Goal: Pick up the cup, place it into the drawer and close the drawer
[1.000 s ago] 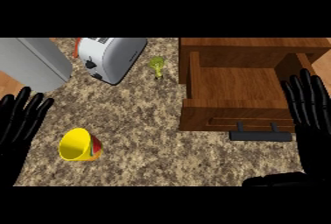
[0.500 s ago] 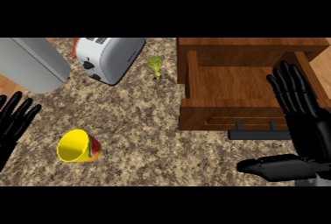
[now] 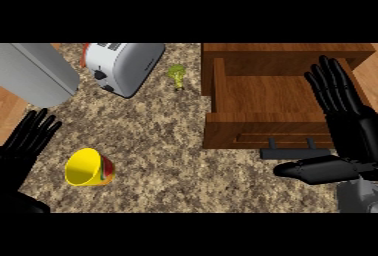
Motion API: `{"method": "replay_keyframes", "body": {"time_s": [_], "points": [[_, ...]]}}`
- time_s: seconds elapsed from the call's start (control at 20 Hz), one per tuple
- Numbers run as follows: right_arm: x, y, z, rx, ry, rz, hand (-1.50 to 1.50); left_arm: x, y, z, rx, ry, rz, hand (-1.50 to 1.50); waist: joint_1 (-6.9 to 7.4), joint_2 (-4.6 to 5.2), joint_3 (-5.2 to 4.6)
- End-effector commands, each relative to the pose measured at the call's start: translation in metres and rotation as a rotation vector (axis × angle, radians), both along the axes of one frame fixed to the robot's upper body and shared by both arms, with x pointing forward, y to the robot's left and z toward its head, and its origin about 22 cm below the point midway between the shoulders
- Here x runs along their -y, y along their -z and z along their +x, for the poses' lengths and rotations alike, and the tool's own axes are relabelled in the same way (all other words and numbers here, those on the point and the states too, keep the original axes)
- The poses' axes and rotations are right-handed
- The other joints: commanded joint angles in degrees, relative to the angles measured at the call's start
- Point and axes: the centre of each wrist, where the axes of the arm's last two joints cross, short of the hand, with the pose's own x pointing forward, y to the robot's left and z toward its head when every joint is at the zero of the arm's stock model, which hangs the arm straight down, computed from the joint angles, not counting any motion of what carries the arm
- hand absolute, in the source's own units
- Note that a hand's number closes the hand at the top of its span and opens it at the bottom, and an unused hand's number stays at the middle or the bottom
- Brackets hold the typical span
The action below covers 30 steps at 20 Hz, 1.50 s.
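Note:
A yellow cup (image 3: 87, 167) with a red band stands upright on the speckled counter at the lower left, its mouth facing up and left. The wooden drawer (image 3: 280, 102) stands pulled open at the right, with a dark handle (image 3: 297, 149) on its front. My right hand (image 3: 347, 125) is open, fingers straight, over the drawer's right side, its thumb (image 3: 317, 170) sticking out left below the handle. My left hand (image 3: 26, 142) is open at the left edge, just left of the cup and not touching it.
A silver toaster (image 3: 122, 65) stands at the back, a grey appliance (image 3: 33, 72) left of it. A small green item (image 3: 177, 75) lies between the toaster and the drawer. Bare counter stretches between cup and drawer.
My right hand has shifted left and up over the drawer, thumb now showing fully. My left hand has sunk a little toward the cup. The cup has not moved.

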Motion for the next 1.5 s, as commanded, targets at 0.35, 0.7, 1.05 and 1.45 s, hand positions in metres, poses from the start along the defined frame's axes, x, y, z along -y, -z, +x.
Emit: {"method": "replay_keyframes", "body": {"time_s": [0.35, 0.7, 1.05, 1.45], "points": [[-0.013, 0.001, -0.001, 0.036, 0.003, -0.008, -1.50, -0.003, 0.084, 0.007, -0.104, -0.052, 0.068, -1.50, -0.18, -0.02, -0.01], [0.012, -0.022, 0.002, 0.024, 0.006, 0.001, -1.50, -0.027, 0.124, -0.001, -0.115, -0.074, 0.092, -1.50, -0.47, 0.03, -0.04], [0.003, -0.037, 0.008, 0.011, 0.004, -0.024, -1.50, -0.017, 0.139, 0.011, -0.091, -0.117, 0.083, -1.50, -0.90, 0.12, -0.12], [0.006, -0.018, -0.005, -0.001, -0.008, -0.027, -1.50, -0.005, 0.162, -0.007, -0.071, -0.114, 0.050, -1.50, -1.61, 0.33, -0.23]]}}
